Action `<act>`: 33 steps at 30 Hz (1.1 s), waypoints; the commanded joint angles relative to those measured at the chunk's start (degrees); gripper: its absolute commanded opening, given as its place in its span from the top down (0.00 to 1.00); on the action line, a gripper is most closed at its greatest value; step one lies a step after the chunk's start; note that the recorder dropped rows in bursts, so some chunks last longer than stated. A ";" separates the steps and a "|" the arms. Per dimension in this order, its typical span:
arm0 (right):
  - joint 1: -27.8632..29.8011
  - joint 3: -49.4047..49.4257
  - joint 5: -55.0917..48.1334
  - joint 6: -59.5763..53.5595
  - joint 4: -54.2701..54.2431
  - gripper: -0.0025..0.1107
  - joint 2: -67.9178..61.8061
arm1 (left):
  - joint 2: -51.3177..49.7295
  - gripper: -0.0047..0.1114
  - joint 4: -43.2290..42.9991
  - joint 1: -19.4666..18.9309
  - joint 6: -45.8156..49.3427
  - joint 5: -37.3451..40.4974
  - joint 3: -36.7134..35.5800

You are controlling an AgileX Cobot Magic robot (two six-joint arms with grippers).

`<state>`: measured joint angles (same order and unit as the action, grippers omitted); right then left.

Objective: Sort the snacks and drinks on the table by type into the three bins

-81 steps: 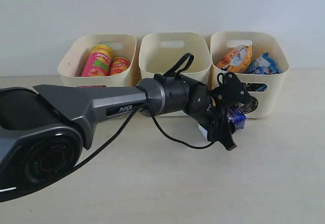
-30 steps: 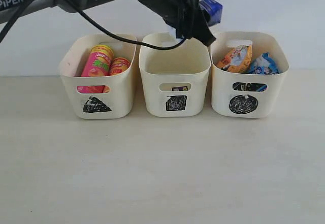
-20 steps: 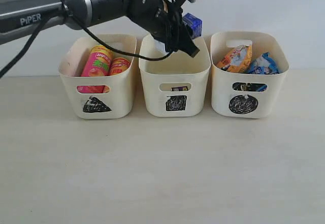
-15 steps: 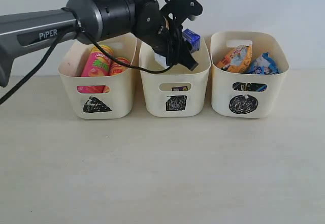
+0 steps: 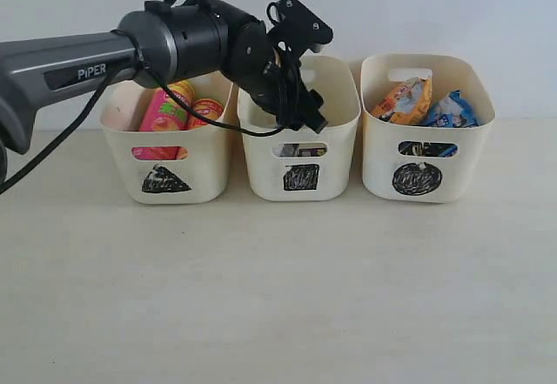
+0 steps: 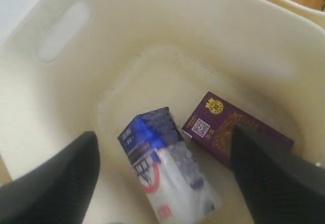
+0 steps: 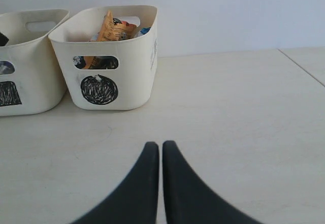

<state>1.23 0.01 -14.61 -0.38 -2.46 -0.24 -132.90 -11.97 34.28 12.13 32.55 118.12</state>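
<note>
- White-blue carton [image 6: 162, 168] lay flat on the floor of the square-marked bin [image 5: 300, 153], long axis level, blue end toward a wall with a handle slot.
- Dark purple carton [image 6: 238, 132] lay flat just beside it, at an angle to it.
- Both cartons boxy and glossy; bin smooth cream plastic with rounded corners.
- Left gripper [image 6: 163, 135] hung inside the bin rim, fingers spread wide, clear of the carton on both sides.
- Triangle bin [image 5: 165, 179] at 9 o'clock, circle bin [image 5: 418, 179] at 3 o'clock, walls close together.
- Bare table [image 5: 278, 297] at 6 o'clock.
- Right gripper [image 7: 161, 183] closed, empty, over the table.
</note>
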 commanded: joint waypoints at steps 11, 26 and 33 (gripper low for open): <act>-0.07 -0.01 0.63 0.06 -0.23 0.98 0.24 | 8.05 0.85 1.02 0.39 0.90 20.05 0.40; -0.07 -0.01 0.63 0.06 -0.23 0.98 0.24 | 20.06 0.93 3.85 0.28 3.28 36.96 -9.91; -0.07 -0.01 0.63 0.06 -0.23 0.98 0.24 | 28.62 0.93 7.75 0.28 1.64 33.69 -22.30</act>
<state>1.23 0.01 -14.61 -0.38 -2.57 -0.24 -107.92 -6.66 34.38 14.97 68.03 100.38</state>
